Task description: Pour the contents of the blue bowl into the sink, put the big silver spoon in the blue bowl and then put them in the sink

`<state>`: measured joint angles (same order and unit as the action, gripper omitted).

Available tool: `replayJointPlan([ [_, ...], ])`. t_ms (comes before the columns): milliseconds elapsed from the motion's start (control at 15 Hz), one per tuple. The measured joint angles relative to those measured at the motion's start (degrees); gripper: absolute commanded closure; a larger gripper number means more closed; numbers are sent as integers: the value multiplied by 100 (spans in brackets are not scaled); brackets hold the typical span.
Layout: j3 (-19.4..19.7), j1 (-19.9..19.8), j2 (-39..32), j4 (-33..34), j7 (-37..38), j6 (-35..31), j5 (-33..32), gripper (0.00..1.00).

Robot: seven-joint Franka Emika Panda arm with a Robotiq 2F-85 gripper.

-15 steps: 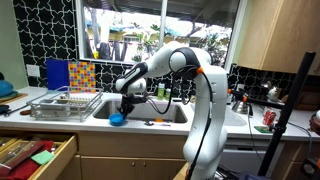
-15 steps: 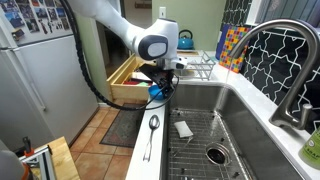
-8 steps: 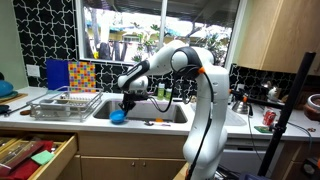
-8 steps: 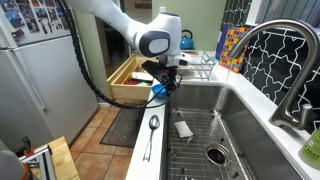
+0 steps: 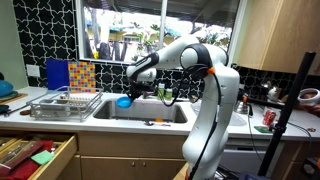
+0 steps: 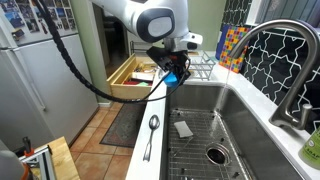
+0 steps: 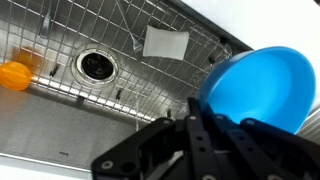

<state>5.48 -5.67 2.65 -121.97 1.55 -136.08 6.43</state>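
A home kitchen: a steel sink [image 6: 205, 98] under a curved faucet [image 6: 283, 24], a refrigerator [image 6: 35, 90], wooden cabinets [image 5: 275, 35], a dish rack [image 5: 65, 103].

Arm [image 5: 215, 100] arched forward, wrist angled down; pincer [image 6: 171, 72] aloft, clamped on blue bowl [image 7: 255, 90] rim.

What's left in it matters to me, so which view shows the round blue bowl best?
The wrist view: the round blue bowl fills the right side, its inside turned to the camera and plain blue. In both exterior views it is only a small blue patch, too small to see inside.
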Motion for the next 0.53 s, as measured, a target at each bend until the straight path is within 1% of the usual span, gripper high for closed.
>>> replayJointPlan([
  [267,33,-28,103,-42,70,0,-25,95],
  [333,32,-28,101,-51,73,0,-25,99],
  [467,32,-27,97,-58,74,0,-25,99],
  [533,32,-29,84,-50,81,-57,-137,99],
])
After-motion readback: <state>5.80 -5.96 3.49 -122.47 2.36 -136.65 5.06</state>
